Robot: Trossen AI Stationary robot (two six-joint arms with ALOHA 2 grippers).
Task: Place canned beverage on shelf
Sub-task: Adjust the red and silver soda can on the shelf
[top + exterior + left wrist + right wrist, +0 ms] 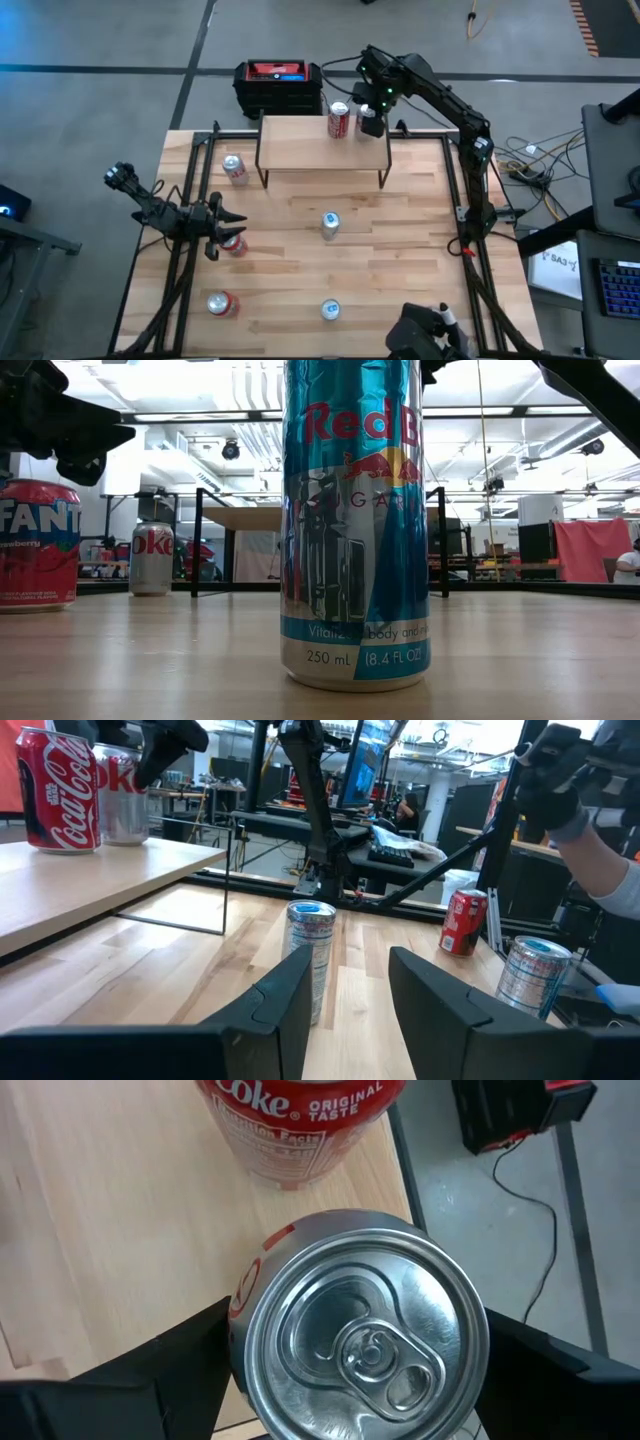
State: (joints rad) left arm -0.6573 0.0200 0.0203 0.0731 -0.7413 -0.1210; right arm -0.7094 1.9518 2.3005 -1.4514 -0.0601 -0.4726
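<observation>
A silver can point(365, 1340) stands upright on the shelf's light wooden board point(300, 145), near its far right corner and beside a red Coke can point(338, 120). My right gripper point(370, 122) reaches down over the silver can and is shut on it. In the left wrist view the two cans point(125, 795) show side by side on the board. My left gripper point(215, 228) waits well above the table's left, a narrow gap between its fingers point(290, 1000), nothing in it. A red can point(235, 243) lies below it. My right gripper pinches the silver can's side wall just under the top rim point(240, 1330), one finger point(190, 1355) on each of two opposite sides. The fingers come steeply from above, slanting. The can stands upright with its base on the shelf board.
Loose cans sit on the table: two blue-topped ones point(330, 224) point(330, 310), red ones point(233, 168) point(222, 303). A Red Bull can point(355, 525) fills the low view. A black-and-red box point(278, 85) stands behind the shelf. A person's sleeve point(620, 885) shows beyond the table.
</observation>
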